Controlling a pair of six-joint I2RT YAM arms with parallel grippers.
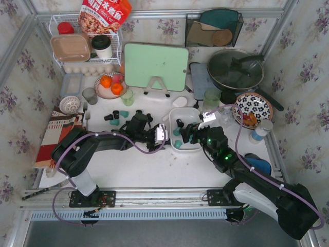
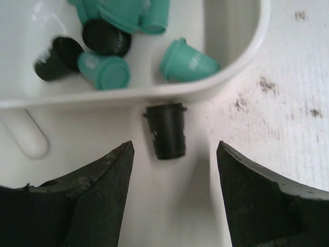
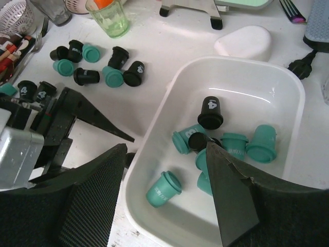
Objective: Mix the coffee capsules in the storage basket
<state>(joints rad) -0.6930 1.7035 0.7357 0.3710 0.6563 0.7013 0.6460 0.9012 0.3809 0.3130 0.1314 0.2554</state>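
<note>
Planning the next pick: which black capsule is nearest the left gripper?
The black capsule on the table just outside the storage basket, between the left gripper's fingers.

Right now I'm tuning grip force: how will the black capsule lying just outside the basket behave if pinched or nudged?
The black capsule lies on its side by the storage basket, so a nudge would probably roll it, curving because it tapers. It looks small and smooth, likely light, and might squirt out of the open left gripper on closing.
</note>
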